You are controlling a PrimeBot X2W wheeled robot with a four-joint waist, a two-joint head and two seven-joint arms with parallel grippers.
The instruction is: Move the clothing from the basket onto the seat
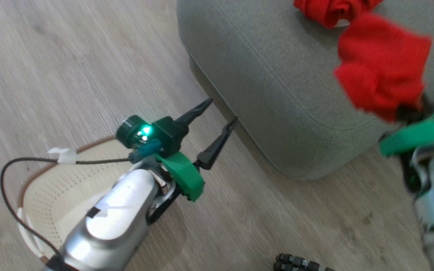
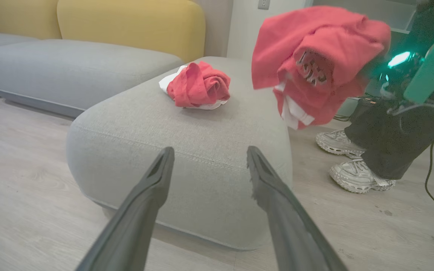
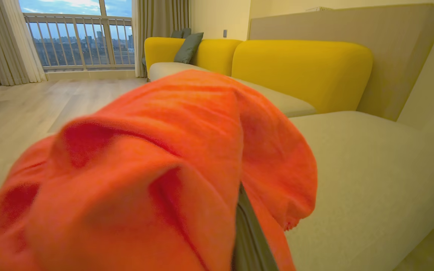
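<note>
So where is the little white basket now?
The small cream-white perforated plastic basket sits on the wooden floor at the head view's lower left, partly behind the left arm, left of the grey-green fabric seat.

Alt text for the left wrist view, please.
The right gripper holds up a red garment by the grey seat, where a bunched red garment lies. The left gripper, open, points at the seat; a person's shoes stand nearby.

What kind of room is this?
Most likely a home living room: a grey upholstered seat on wood-look flooring, yellow sofa backs behind it, and a curtained window onto a balcony railing.
</note>
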